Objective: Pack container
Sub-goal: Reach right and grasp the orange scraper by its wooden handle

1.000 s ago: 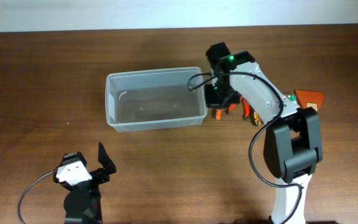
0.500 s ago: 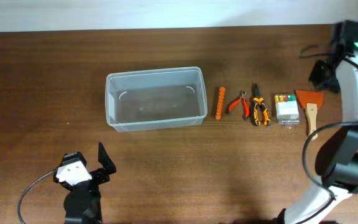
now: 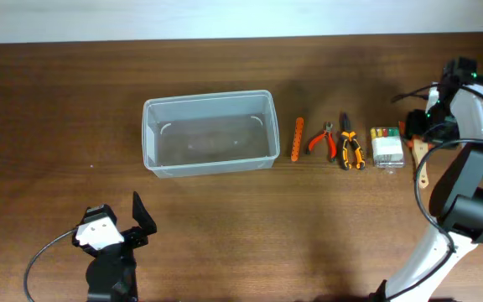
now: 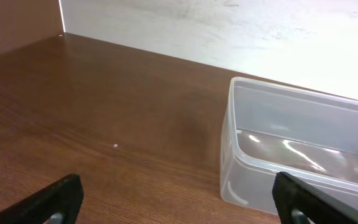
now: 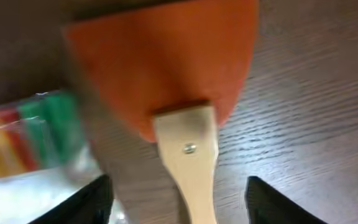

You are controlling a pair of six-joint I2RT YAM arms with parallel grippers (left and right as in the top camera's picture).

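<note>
The clear plastic container [image 3: 208, 99] stands empty left of centre; the left wrist view shows its near corner [image 4: 291, 90]. A spatula with an orange head [image 5: 166, 62] and a wooden handle [image 5: 194, 168] lies at the far right [image 3: 420, 165]. My right gripper [image 5: 182, 202] is open just above it, one finger on each side of the handle, not touching; from overhead it hides most of the head [image 3: 415, 130]. My left gripper [image 4: 182, 205] is open over bare wood at the front left [image 3: 132, 228].
Between container and spatula lie an orange stick [image 3: 298, 138], red-handled pliers [image 3: 321, 140], orange-and-black pliers [image 3: 349, 149] and a clear box of coloured pieces [image 3: 386, 148], also at the right wrist view's left edge [image 5: 30, 124]. The table's right edge is close.
The right arm swung from the container's right end to the far right, then came down over the spatula while its jaws opened. The left arm stayed still.
</note>
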